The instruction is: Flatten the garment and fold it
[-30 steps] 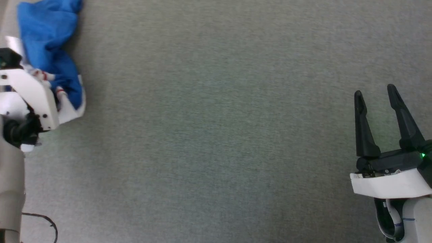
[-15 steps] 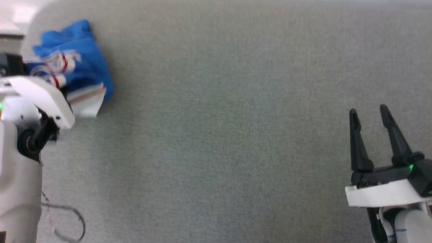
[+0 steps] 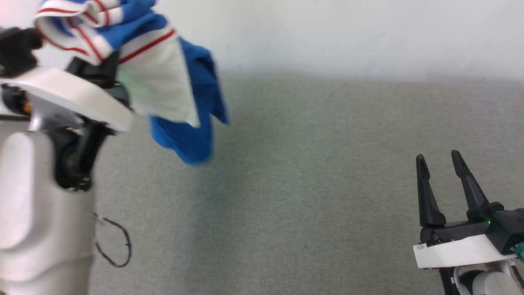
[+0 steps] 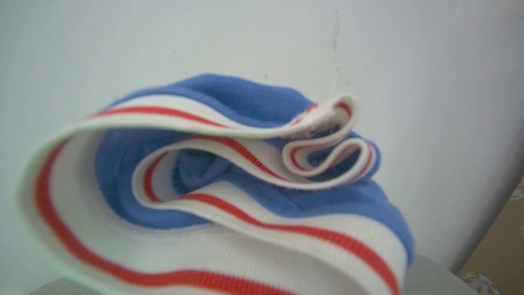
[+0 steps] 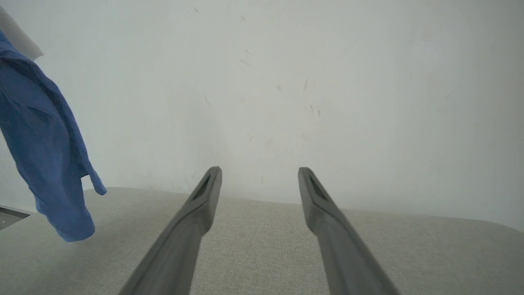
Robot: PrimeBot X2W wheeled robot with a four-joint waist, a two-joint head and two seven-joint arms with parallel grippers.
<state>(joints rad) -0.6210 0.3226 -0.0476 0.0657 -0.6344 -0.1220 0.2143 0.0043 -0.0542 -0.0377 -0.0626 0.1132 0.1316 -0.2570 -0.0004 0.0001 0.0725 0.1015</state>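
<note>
The garment (image 3: 192,135) is a bright blue shirt with white cuffs edged in red stripes. It hangs bunched from my left gripper (image 3: 92,61) at the upper left, lifted clear of the grey surface (image 3: 311,196), its blue tail dangling. The gripper is shut on the garment and the cloth hides its fingers. Close up in the left wrist view, the garment (image 4: 245,98) shows curled striped cuffs. My right gripper (image 3: 438,157) stands open and empty at the lower right, well above the surface. In the right wrist view, the right gripper (image 5: 260,172) faces the wall, with the garment (image 5: 45,155) hanging far left.
A white wall (image 3: 348,37) rises behind the far edge of the grey cloth-covered surface. A loop of black cable (image 3: 116,246) hangs by my left forearm. A patch of brown floor (image 4: 503,246) shows past the surface's right edge in the left wrist view.
My left gripper has closed on the garment and lifted it off the surface. The head view has tilted up, bringing the wall in. The right gripper stays open.
</note>
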